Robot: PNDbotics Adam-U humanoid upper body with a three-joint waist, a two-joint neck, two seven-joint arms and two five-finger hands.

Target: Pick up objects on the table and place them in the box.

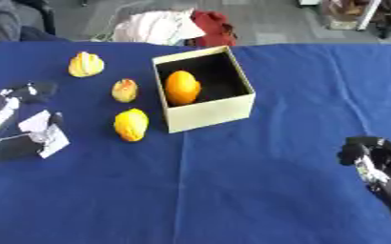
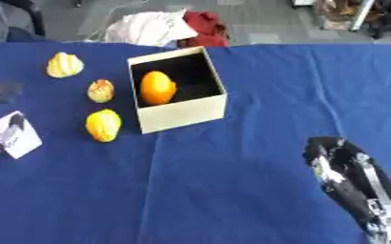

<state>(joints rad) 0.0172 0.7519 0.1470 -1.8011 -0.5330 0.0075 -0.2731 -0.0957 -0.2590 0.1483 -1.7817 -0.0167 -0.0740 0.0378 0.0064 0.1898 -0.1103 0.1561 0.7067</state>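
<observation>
One yellowish fruit and two pastry-like items lay left of the box on the blue counter, one orange already inside. Lowest fruit, long axis upright in frame, sat just right of the left hand, whose finger state I couldn't tell. Right hand, lower right, seemed curled, holding nothing, well apart.

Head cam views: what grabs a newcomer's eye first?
The cream box standing open mid-table with an orange fruit already inside, bright against the blue tablecloth. Next, a yellowish fruit and two pastry-like items lined up just left of the box. The left hand shows at the left edge, the right hand lower right.
</observation>
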